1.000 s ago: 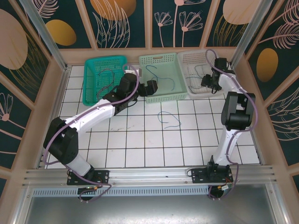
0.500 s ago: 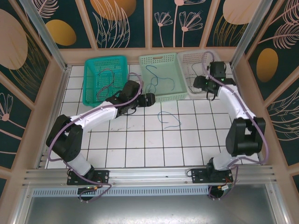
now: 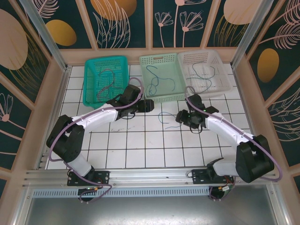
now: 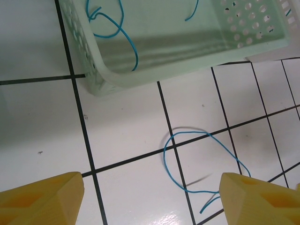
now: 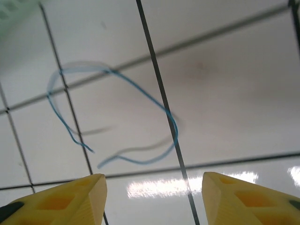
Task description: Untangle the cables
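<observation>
From above, the loose blue cable lies alone on the tiled counter at the centre of the frame. The left hand sits just to its upper left and the right hand just to its right. With both so near one thin wire, I'd worry they reach for the same stretch and bump, or pull against each other. The left arm runs low from the lower left. The right arm comes from the lower right, its forearm pointing left. Along the top, a reddish-pink cable sits in the teal basket, another blue cable in the pale green basket and a dark cable in the white basket.

At the left wrist, the loose blue cable loops across the lower right of the frame, and one end trails close to the right-hand yellow finger. The left hand is spread, with nothing between its fingers. The wire lies flat on glossy tile, so the tips could skate over it or shove the loop towards the basket wall.

At the right wrist, the loose blue cable curls in the middle left, slightly soft. The right hand is spread at the bottom edge, holding nothing. The loop lies further up the frame than the fingers, so closing here would likely catch only air.
</observation>
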